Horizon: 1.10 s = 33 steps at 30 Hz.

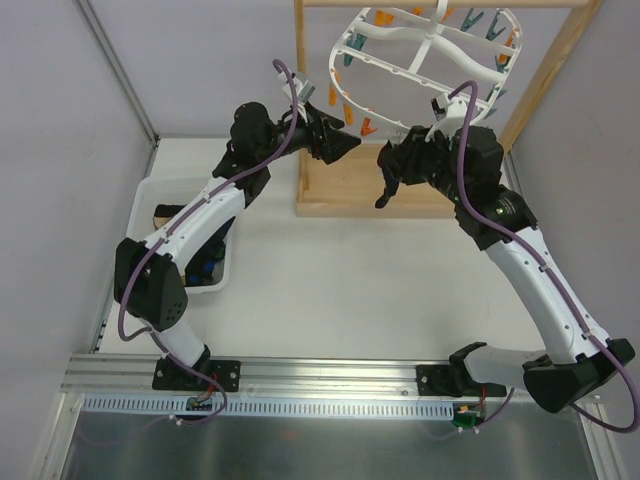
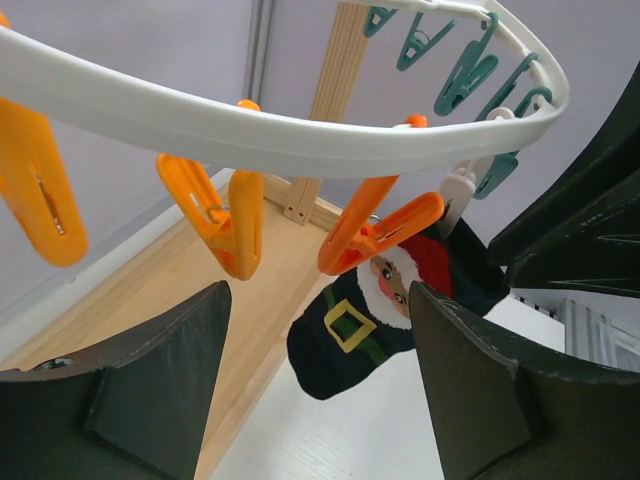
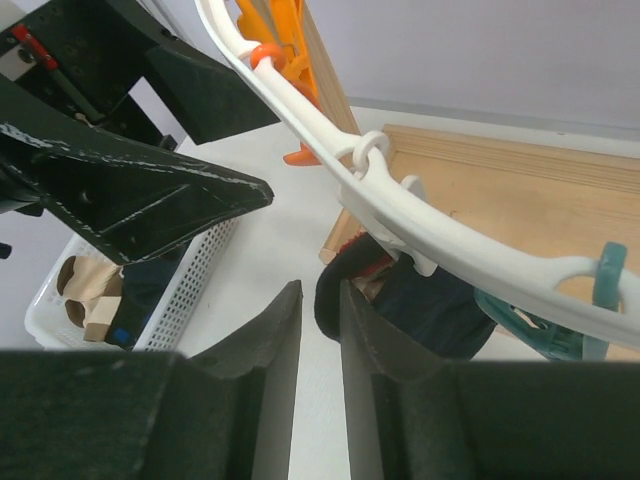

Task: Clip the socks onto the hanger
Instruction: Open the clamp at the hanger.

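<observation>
The white oval hanger (image 1: 420, 55) hangs from the wooden stand, ringed with orange and teal pegs. In the left wrist view a dark sock (image 2: 350, 335) with a Santa face and a yellow buckle hangs from a white peg (image 2: 385, 232) on the rim (image 2: 250, 135). My left gripper (image 2: 320, 290) is open and wide, just short of the sock, with nothing between its fingers. My right gripper (image 3: 320, 300) sits under the rim (image 3: 400, 215), its jaws a narrow gap apart. The sock (image 3: 430, 300) lies beside and behind its right finger, and bare table shows through the gap.
A white perforated basket (image 1: 150, 200) at the left holds more socks (image 3: 90, 295). The stand's wooden base (image 1: 340, 190) lies under the hanger, with its post (image 1: 300, 90) at the left and a slanted brace (image 1: 545, 70) at the right. Both grippers (image 1: 345, 143) (image 1: 385, 185) are close together there.
</observation>
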### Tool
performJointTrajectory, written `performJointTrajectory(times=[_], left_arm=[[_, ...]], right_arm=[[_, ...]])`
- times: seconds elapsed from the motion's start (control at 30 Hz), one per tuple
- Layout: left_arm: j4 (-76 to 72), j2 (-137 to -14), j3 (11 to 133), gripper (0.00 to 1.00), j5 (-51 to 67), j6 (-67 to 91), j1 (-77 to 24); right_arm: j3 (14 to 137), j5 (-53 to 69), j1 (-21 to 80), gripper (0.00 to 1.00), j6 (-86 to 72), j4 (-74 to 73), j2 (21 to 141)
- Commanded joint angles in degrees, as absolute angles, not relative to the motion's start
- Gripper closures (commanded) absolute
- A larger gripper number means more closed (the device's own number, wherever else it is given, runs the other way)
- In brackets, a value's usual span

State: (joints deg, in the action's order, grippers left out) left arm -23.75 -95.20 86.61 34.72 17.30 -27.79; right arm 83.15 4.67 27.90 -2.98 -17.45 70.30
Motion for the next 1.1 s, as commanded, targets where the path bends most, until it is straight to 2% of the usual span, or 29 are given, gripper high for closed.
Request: performJointTrajectory(times=[0.0, 0.27, 0.5, 0.6, 0.7, 0.77, 0.87, 1.07], left_arm=[[-33.47, -96.76, 89.39, 0.28, 40.51, 18.28, -28.12], [-43.13, -102.12, 91.93, 0.28, 45.6, 21.08, -28.12], [-49.9, -108.8, 97.2, 0.33, 49.92, 29.08, -28.12], [-52.55, -109.77, 97.21, 0.47, 50.18, 31.55, -28.12], [-53.44, -109.95, 97.12, 0.66, 50.27, 32.52, -28.12], [-53.52, -109.6, 96.77, 0.74, 50.36, 32.69, -28.12], [-53.88, -108.37, 95.02, 0.77, 48.7, 32.7, -28.39], [-53.88, -102.23, 86.76, 0.82, 40.11, 24.98, -32.42]], right_arm=[[85.69, 2.99, 28.04, 0.76, -1.41, -16.79, 68.73], [86.13, 3.16, 27.95, 0.76, -0.53, -17.93, 68.2], [85.78, 1.94, 27.86, 0.76, -0.44, -18.54, 67.5], [85.87, 1.5, 27.69, 0.76, -0.44, -19.24, 67.24], [85.96, 1.76, 27.42, 0.76, -0.35, -19.6, 66.97], [86.04, 1.93, 27.34, 0.76, -0.35, -19.69, 66.71], [86.57, 2.46, 27.42, 0.75, -0.35, -19.77, 66.45], [88.5, 6.5, 27.33, 0.6, -2.37, -18.9, 66.88]])
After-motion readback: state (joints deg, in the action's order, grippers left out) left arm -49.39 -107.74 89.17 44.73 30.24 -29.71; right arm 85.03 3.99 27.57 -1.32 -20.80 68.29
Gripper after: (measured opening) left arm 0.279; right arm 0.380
